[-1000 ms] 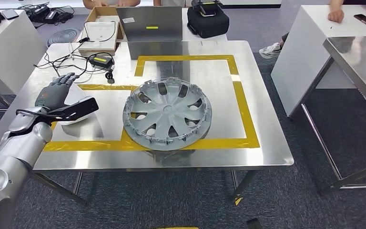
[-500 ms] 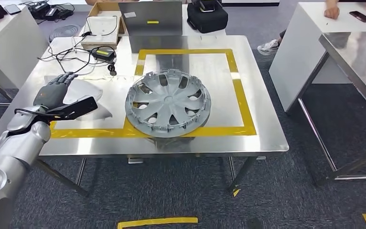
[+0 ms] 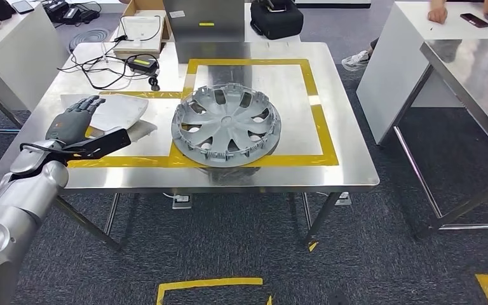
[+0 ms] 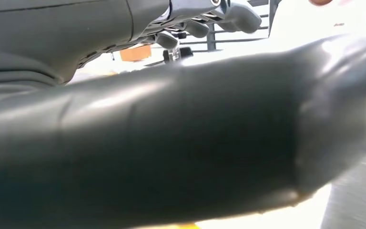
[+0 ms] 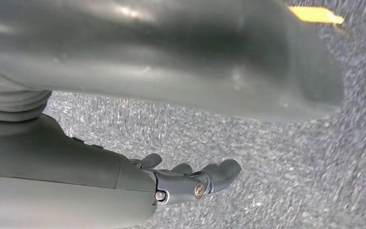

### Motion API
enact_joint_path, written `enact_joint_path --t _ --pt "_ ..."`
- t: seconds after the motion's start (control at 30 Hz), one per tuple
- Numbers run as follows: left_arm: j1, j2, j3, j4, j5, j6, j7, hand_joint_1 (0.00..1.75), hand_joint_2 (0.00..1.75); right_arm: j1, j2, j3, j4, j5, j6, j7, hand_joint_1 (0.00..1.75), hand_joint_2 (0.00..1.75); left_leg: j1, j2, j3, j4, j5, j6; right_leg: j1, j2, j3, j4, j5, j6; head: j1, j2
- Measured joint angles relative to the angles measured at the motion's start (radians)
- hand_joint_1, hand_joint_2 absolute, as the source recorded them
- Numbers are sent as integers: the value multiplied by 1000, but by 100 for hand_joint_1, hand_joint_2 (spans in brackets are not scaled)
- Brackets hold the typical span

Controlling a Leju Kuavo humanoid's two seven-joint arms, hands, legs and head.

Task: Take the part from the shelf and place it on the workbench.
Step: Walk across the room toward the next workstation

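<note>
Head view: the grey hubcap is seen lying flat on the steel workbench, across the near edge of a yellow tape outline. Left of the hubcap, a white curved panel is partly hidden behind the left hand, which is raised with its fingers spread and nothing held; whether it touches the panel cannot be told. Much of the left wrist view is blocked by a blurred dark thumb. Beyond the hubcap, cables lie on the table and a black case is cut off at the frame edge. Over grey carpet, the right hand is shown with fingers loosely curled but apart, empty.
</note>
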Motion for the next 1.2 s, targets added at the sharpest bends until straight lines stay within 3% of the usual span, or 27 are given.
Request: enact_joint_path --t 0.07,0.13,0.2,0.23,0.27,0.3,0.37,0.43,0.53,0.6,0.7,0.73,0.77,0.8,0.87,0.93,0.97,1.07,1.13,1.2 --pt "0 1 0 0 -1 -1 -3 0 0 -1 1 0 0 0 0 -3 0 0 0 -1 -10 8 -8 -11 -6 -3 -7 -11 16 -10 0 0" --pt "-2 3 1 1 -2 -1 -6 0 0 -1 2 0 0 0 0 -8 0 0 3 -2 -37 76 -71 -24 -12 -6 -21 -18 35 -20 -1 0" --pt "0 4 1 3 -3 -1 -7 0 0 0 2 0 0 1 0 -12 0 0 9 -1 -71 196 -150 -34 -13 -6 -40 -18 50 -24 -2 0" --pt "3 4 1 4 -4 -1 -8 0 0 1 2 0 0 1 0 -13 0 0 11 -1 -79 240 -167 -38 -14 -6 -50 -17 58 -23 -2 0" --pt "5 4 1 5 -5 -2 -8 0 0 2 2 0 0 1 0 -13 0 0 13 -1 -71 253 -165 -41 -14 -6 -61 -16 65 -21 -2 0" --pt "6 4 1 5 -6 -4 -8 0 0 2 2 0 0 0 0 -13 0 0 15 0 -45 230 -147 -43 -15 -6 -71 -14 73 -18 -2 0" --pt "2 3 1 5 -8 -6 -4 0 0 1 2 0 0 -1 0 -12 0 0 19 1 43 107 -110 -45 -16 -7 -88 -8 84 -10 -2 0" --pt "-4 0 1 4 -10 -10 2 0 0 0 2 0 0 -2 -1 -10 0 0 15 -3 100 17 -102 -34 -16 -7 -99 -2 95 3 -2 0" --pt "-6 -5 1 4 -14 -17 8 0 0 0 2 0 0 -2 -2 -4 0 0 10 -5 95 1 -93 -6 -17 -6 -108 -2 114 24 -2 0" --pt "-8 -9 1 4 -16 -18 8 0 0 0 2 0 0 -3 -2 1 0 0 12 -2 80 -2 -76 14 -19 -3 -127 31 80 35 -2 0" --pt "-10 -12 1 5 -16 -18 7 0 0 0 2 -1 0 -6 -3 3 0 0 11 0 43 -3 -46 28 -20 -2 -189 210 -48 43 0 0" --pt "-9 -13 1 5 -16 -18 6 0 0 0 2 -1 0 -6 -4 3 0 0 9 0 29 -3 -36 30 -20 -2 -199 261 -71 43 1 0" --pt "-8 -14 1 5 -17 -18 6 0 0 0 2 -1 0 -7 -5 3 0 0 7 -1 16 -2 -26 30 -19 -2 -194 284 -73 41 1 0" --pt "-7 -15 1 5 -17 -18 6 0 0 0 2 -2 0 -7 -5 3 0 0 6 -2 3 -1 -16 29 -17 -2 -170 270 -57 37 1 0" --pt "-7 -15 1 4 -18 -18 6 0 0 -2 1 -3 0 -7 -6 3 0 0 4 -2 -16 0 1 26 -10 -1 -75 149 -21 22 1 0" --pt "-10 -15 2 2 -19 -18 6 0 0 -5 -1 -4 0 -7 -6 2 0 0 2 -1 -26 0 16 18 -1 -2 3 32 -15 8 1 0" --pt "-11 -15 2 1 -19 -19 6 0 0 -6 -2 -4 0 -7 -6 2 0 0 3 0 -29 -1 23 12 3 -2 17 4 -21 3 2 0" --pt "-14 -15 4 1 -19 -21 6 0 0 -8 -2 -4 0 -7 -7 3 0 0 3 0 -35 -7 33 -7 1 -5 10 -16 2 -11 5 0" --pt "-16 -13 5 2 -19 -22 6 0 0 -9 -2 -5 0 -7 -7 3 0 0 4 -1 -55 41 -22 -18 -6 -8 -2 -28 27 -22 4 0" --pt "-17 -12 6 3 -19 -23 6 0 0 -9 -2 -5 0 -7 -7 3 0 0 8 -1 -89 160 -112 -28 -8 -9 -23 -28 45 -27 4 0"
